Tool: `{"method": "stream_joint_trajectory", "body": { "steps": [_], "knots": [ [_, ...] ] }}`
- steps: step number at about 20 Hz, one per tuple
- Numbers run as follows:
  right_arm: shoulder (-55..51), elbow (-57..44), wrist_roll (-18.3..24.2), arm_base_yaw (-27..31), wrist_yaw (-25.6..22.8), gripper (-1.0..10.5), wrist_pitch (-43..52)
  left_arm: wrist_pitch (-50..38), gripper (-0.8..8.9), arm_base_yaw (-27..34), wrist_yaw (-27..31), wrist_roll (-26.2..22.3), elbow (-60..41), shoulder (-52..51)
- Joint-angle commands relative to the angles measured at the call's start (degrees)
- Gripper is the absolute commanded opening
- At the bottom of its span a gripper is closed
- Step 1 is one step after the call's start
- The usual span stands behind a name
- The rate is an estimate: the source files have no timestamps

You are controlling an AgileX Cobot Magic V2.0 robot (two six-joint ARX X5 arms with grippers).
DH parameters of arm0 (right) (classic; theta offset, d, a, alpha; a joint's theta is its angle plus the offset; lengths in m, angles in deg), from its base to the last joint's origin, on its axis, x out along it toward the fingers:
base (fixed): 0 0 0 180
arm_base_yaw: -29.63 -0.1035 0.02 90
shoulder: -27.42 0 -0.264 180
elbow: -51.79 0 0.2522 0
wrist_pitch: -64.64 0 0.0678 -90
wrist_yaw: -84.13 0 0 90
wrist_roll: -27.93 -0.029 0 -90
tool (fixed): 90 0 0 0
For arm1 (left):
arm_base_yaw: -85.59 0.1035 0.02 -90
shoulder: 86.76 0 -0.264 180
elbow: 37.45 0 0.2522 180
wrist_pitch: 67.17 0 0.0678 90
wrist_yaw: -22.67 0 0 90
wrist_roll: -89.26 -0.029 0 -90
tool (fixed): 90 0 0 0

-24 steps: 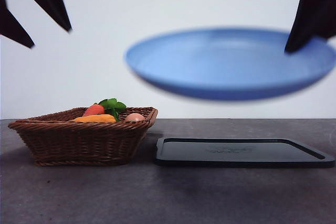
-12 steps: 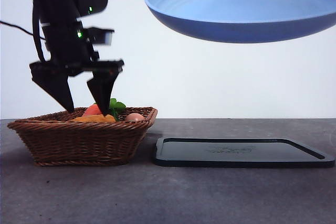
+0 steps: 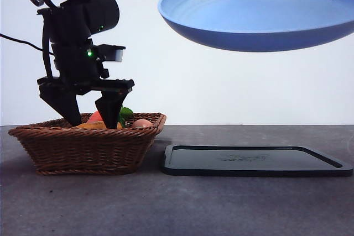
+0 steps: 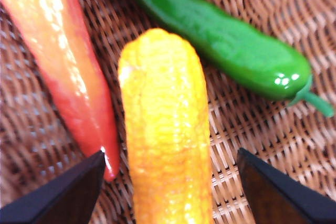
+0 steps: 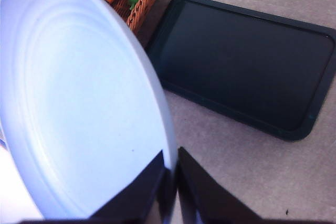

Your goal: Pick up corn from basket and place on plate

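Note:
The corn (image 4: 165,145), a bumpy yellow-orange cob, lies in the brown wicker basket (image 3: 83,147). My left gripper (image 4: 169,153) is open and low inside the basket, one jaw on each side of the cob without touching it. In the front view the left gripper (image 3: 91,121) dips just below the basket rim, hiding part of the corn (image 3: 88,126). My right gripper (image 5: 169,182) is shut on the rim of the light-blue plate (image 5: 79,103). It holds the plate (image 3: 260,20) tilted, high in the air above the tray.
A flat black tray (image 3: 254,161) lies on the grey table right of the basket. Beside the corn in the basket are a red-orange carrot (image 4: 63,61), a green pepper (image 4: 226,40) and a pale egg (image 3: 142,123).
The left arm came down from the upper left corner and sank its open jaws into the basket around the corn. The plate rose higher in the right gripper.

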Motion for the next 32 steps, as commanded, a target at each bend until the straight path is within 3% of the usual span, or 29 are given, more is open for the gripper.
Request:
{"method": "stream_joint_trajectory", "body": {
  "steps": [1, 3, 9, 13, 18, 23, 26, 32],
  "knots": [
    [0.20, 1.31, -0.59, -0.11, 0.20, 0.0, 0.66, -0.02, 3.91, -0.70, 0.28, -0.33, 1.29, 2.23],
    [0.20, 1.31, -0.59, -0.11, -0.63, 0.0, 0.66, -0.17, 3.86, -1.09, 0.28, -0.31, 1.29, 2.67],
    [0.22, 1.31, -0.59, -0.11, -0.85, 0.0, 0.66, 0.68, 1.61, -1.07, 0.28, -0.07, 1.29, 2.80],
    [0.83, 1.31, -0.66, -0.11, -2.82, 0.0, 0.59, 1.88, 1.53, -0.46, 0.28, 1.05, 1.31, 0.72],
    [9.55, 1.31, -0.39, 0.20, -5.07, 0.0, 2.32, 2.82, 1.53, -0.48, -1.25, 2.43, 1.31, -11.91],
    [20.76, 1.31, -3.58, 0.20, 2.78, 0.0, 10.80, 2.40, 1.53, -4.92, -21.00, 8.66, 1.31, -22.14],
    [24.98, 1.31, -6.29, 0.20, 8.52, 0.0, 15.10, 2.60, 1.53, -11.10, -22.56, 8.17, 1.29, -20.96],
    [26.49, 1.31, -7.52, 0.20, 10.47, 0.0, 16.48, 2.36, 1.54, -19.87, -22.43, 4.59, 1.29, -13.22]
  ]
}}
